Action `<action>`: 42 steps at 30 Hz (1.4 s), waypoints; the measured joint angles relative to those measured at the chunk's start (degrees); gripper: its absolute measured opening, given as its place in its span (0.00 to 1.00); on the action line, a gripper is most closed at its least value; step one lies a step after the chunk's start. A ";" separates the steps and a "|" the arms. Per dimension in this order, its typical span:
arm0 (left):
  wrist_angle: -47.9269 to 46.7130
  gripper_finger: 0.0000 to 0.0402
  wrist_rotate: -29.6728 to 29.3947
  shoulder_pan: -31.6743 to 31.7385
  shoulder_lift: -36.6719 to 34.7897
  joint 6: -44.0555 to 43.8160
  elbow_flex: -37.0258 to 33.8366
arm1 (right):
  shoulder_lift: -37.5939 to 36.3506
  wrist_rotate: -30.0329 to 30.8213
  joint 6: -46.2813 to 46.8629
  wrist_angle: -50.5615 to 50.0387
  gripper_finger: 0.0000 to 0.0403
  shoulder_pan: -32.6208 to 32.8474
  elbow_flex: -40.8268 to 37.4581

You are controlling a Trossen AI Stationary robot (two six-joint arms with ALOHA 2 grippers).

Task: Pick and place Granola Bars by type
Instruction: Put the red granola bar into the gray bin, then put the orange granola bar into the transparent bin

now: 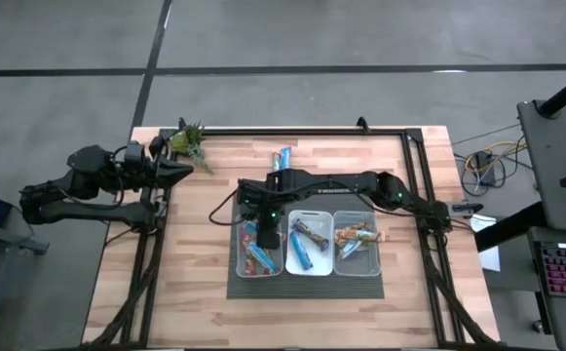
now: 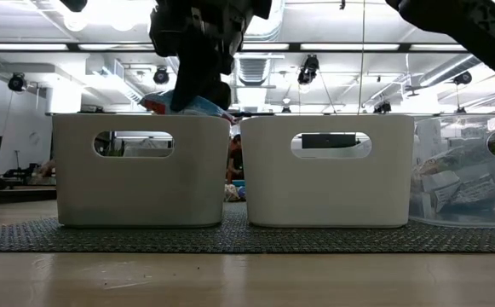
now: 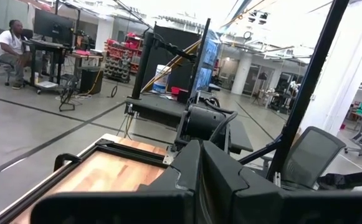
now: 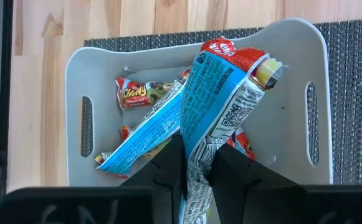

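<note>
Wooden bench, mat near its front edge: right gripper (image 4: 196,171) pinches a red-and-blue bar (image 4: 221,99) over the left bin (image 1: 242,255); release is next. Left gripper (image 1: 187,170), shut and empty, waits at the back-left corner.

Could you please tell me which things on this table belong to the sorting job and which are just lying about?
Job: blue-and-red bar held over the left bin by the right tool; middle bin; right bin; loose bars.
Lying about: plant; parked left tool.

A wooden table (image 1: 205,283) carries a dark mat (image 1: 307,287) — bins on it — two loose bars (image 1: 283,157) and a plant (image 1: 189,142).
</note>
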 joint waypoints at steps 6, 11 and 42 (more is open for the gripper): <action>-0.02 0.00 0.00 0.00 0.02 0.00 -0.22 | -0.02 0.00 0.45 0.18 0.22 0.00 0.00; 0.13 0.00 0.00 0.00 0.02 0.00 -0.22 | -0.02 0.00 1.96 0.95 0.30 0.00 0.00; 0.06 0.00 -0.04 -0.02 0.07 -0.33 -0.24 | -7.99 0.24 -4.25 1.35 0.02 -0.32 0.31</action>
